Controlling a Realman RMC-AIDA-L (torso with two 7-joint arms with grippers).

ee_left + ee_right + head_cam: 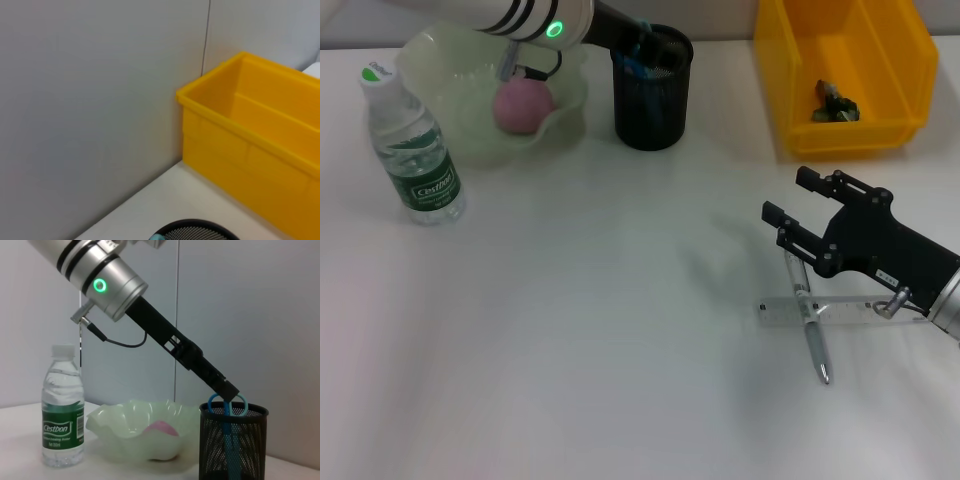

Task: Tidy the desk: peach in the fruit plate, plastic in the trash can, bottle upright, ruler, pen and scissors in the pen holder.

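Observation:
The pink peach (pixel 523 105) lies in the pale green fruit plate (pixel 450 80) at the back left. Beside it the bottle (pixel 417 150) stands upright. My left gripper (pixel 642 42) reaches over the black mesh pen holder (pixel 652 110) and is shut on the blue scissors (pixel 227 407), which hang blade-down inside it. The crumpled plastic (pixel 835 103) lies in the yellow trash can (pixel 840 135). At the right the silver pen (pixel 810 320) lies across the clear ruler (pixel 835 310) on the desk. My right gripper (pixel 787 195) hangs open just behind the pen's far end.
The trash can (pixel 240 150) stands against the back wall, right of the pen holder (pixel 192 231). The right wrist view shows the bottle (pixel 62 415), the fruit plate (pixel 125 425) with the peach (pixel 161 432), and the pen holder (pixel 235 440) in a row.

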